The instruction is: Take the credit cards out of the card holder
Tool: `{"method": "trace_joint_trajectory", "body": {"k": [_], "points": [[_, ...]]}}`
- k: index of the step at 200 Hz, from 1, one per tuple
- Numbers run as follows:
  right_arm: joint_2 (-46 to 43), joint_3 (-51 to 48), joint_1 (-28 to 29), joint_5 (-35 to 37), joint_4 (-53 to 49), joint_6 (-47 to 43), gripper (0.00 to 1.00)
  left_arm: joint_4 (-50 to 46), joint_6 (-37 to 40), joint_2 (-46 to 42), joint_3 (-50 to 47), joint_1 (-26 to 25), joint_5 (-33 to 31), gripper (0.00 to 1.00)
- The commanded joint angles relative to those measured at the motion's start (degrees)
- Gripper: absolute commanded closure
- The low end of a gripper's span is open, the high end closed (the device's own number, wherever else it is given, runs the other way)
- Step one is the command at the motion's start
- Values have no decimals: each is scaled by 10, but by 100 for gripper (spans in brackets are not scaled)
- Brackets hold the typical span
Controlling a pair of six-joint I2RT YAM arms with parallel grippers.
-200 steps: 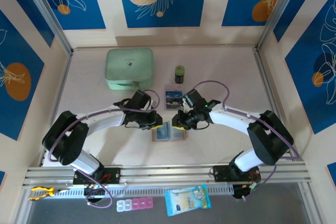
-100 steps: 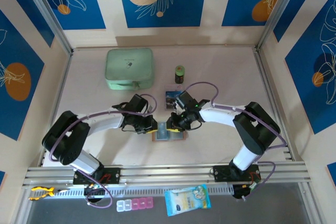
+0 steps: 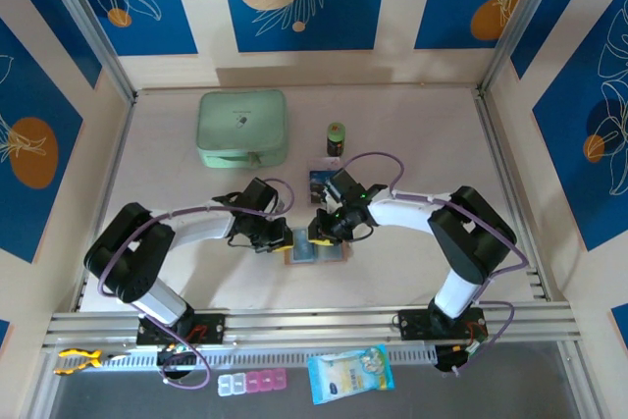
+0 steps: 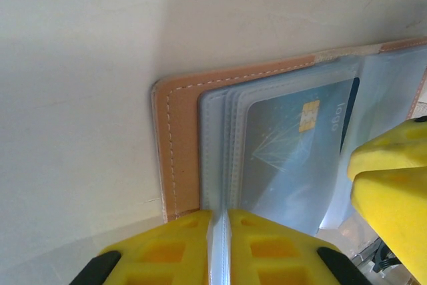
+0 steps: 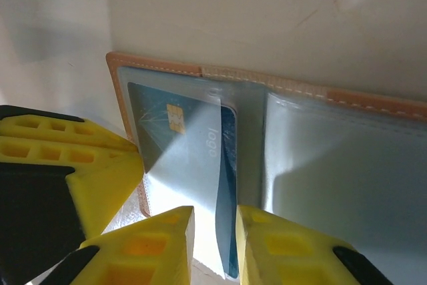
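The salmon-pink card holder (image 3: 319, 252) lies open on the table between both arms. Its stitched edge (image 4: 177, 145) frames clear sleeves, and a blue chip credit card (image 4: 293, 145) sits behind the top sleeve. My left gripper (image 4: 220, 231) is shut on the sleeves' near edge, at the holder's left side (image 3: 294, 239). My right gripper (image 5: 215, 245) is open, and its fingers straddle the dark blue card (image 5: 227, 185) that pokes out of the sleeve. From above, the right gripper (image 3: 320, 235) hangs over the holder's middle.
A mint-green zip case (image 3: 242, 129) sits at the back left. A small green-capped bottle (image 3: 336, 137) and a clear box (image 3: 325, 182) stand just behind the holder. A pill organiser (image 3: 252, 382) and a blue packet (image 3: 350, 373) lie below the rail.
The right gripper has swung left and down onto the holder's middle. The left gripper has come down onto the sleeve edge.
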Motion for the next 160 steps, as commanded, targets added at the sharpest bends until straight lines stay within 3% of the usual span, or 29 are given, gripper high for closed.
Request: {"method": "trace_joint_trajectory", "body": {"k": [1,77,105,160], "points": [[12,16,4,-12,5,1,79,-14,17,13,-2,6,-7,86],[30,24,9,-20,12,-1,83,-18,19,14,-1,8,-6,86],[33,25,10,-17,8,-3,78,-19,19,13,-1,8,-7,86],[23,38,15,49,-60,-28,75,-21,21,13,0,9,-6,86]]}}
